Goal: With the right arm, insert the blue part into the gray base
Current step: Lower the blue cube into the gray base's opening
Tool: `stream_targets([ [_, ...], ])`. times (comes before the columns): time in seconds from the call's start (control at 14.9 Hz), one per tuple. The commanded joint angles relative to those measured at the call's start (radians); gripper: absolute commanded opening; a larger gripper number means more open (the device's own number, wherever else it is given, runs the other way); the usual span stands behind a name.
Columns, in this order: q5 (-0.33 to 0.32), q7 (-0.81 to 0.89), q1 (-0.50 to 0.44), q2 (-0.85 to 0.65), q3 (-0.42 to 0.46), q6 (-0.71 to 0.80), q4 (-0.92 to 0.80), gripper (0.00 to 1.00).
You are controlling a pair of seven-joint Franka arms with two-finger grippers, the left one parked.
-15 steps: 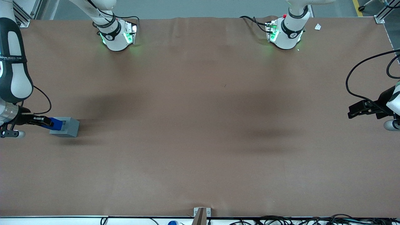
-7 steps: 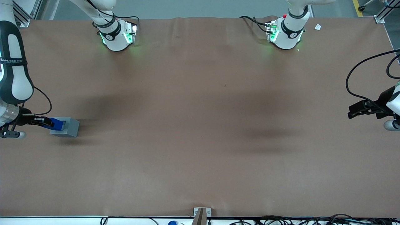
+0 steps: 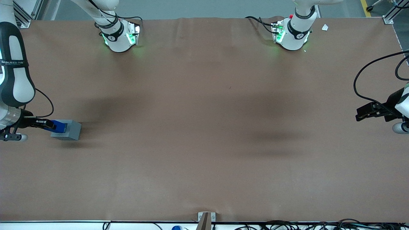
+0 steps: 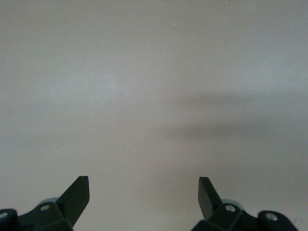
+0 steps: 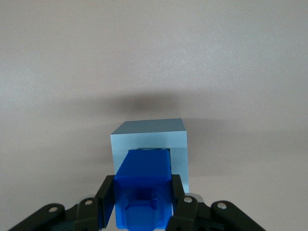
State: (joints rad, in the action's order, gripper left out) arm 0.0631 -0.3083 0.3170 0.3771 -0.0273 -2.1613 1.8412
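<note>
Arm: the right arm (image 3: 12,80) stands at the working arm's end of the table.
Gripper: the gripper (image 3: 43,124) has its jaws clamped on the blue part (image 3: 59,126).
Change: over the last second the blue part has slid further over the gray base (image 3: 71,130), now covering the socket.
Wrist view: the blue part (image 5: 143,190) points into the gray base (image 5: 150,134).
Meaning: insertion looks underway, not yet seated.
</note>
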Motion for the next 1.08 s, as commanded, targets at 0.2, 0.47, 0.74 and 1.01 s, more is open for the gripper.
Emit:
stream_targets([
  [0.2, 0.003, -0.020, 0.017, -0.004, 0.015, -0.020, 0.021, 0.24],
  [0.47, 0.003, -0.020, 0.017, 0.000, 0.015, -0.020, 0.021, 0.24],
  [0.74, 0.003, -0.021, 0.019, 0.003, 0.015, -0.026, 0.021, 0.24],
  [1.01, 0.003, -0.021, 0.024, 0.010, 0.014, -0.032, 0.021, 0.24],
])
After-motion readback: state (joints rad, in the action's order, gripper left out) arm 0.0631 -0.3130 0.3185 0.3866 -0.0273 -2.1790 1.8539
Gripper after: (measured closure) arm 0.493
